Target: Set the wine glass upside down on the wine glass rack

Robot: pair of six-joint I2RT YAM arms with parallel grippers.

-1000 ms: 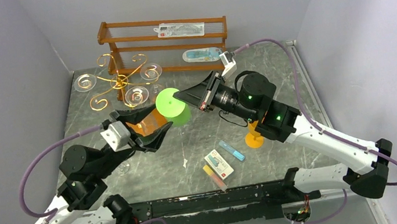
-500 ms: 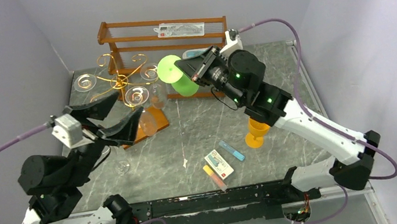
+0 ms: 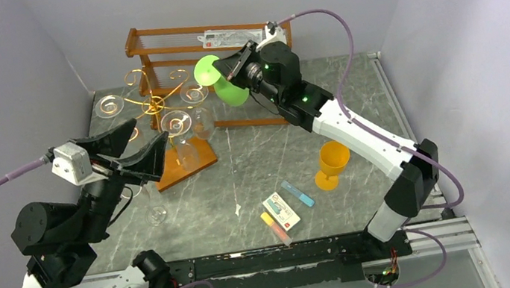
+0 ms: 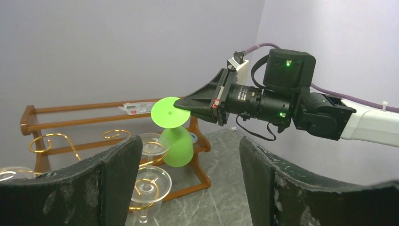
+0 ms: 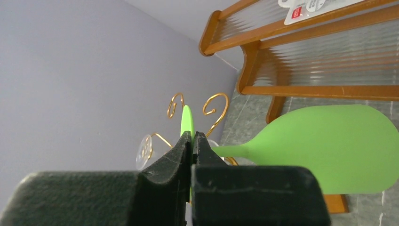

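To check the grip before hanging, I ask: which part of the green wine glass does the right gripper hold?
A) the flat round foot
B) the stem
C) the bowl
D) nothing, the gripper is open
A: the right gripper is shut on the edge of the flat foot of the green wine glass; stem and bowl stick out free.

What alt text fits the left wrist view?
The right gripper, jaws shut on the foot of a green wine glass, holds it upside down and tilted beside the gold wire rack, where clear glasses hang. A wooden shelf stands behind; the left gripper frames the foreground with open jaws.
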